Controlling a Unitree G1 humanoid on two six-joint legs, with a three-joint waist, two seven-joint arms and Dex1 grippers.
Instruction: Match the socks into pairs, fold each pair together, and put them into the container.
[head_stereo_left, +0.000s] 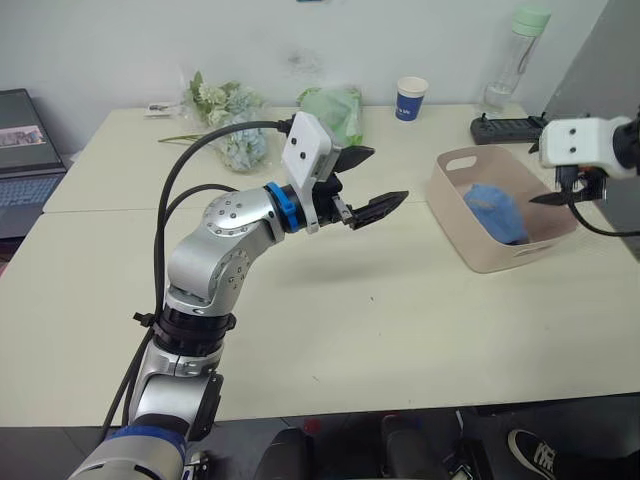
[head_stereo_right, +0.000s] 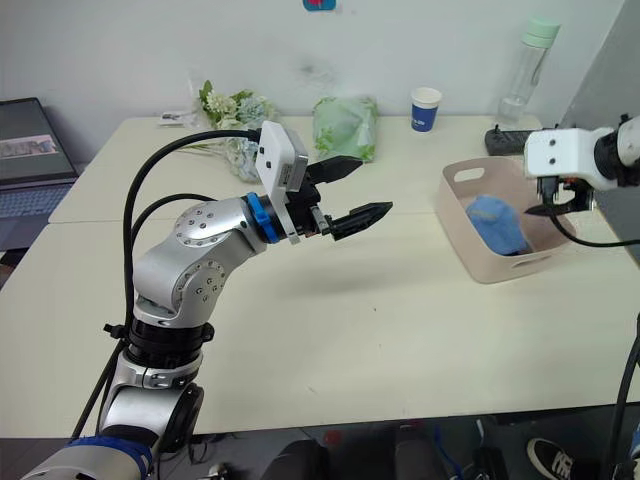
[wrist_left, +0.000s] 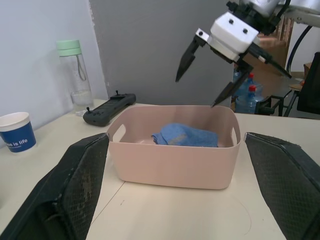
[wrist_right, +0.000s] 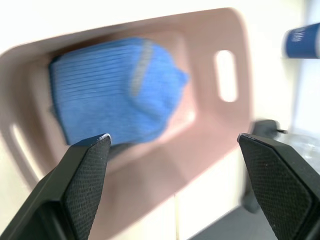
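I am viewing a pale table (head_stereo_left: 330, 330) set against a white wall. At 2 o'clock on it, the pink container (head_stereo_left: 470, 250) is sitting with a folded light blue sock bundle (head_stereo_left: 495, 210) lying inside it. The right gripper (wrist_left: 216, 75) is hanging above the container's far-right rim, jaws spread wide apart and holding nothing. The left gripper (head_stereo_left: 364, 184) is hovering above the table's centre, pointing toward 3 o'clock at the container, jaws likewise parted and empty. At 12 o'clock I am seeing a green bag (head_stereo_left: 335, 108), flowers (head_stereo_left: 225, 115), a blue paper cup (head_stereo_left: 411, 98), a clear water bottle (head_stereo_left: 512, 55) and a black controller (head_stereo_left: 508, 129).
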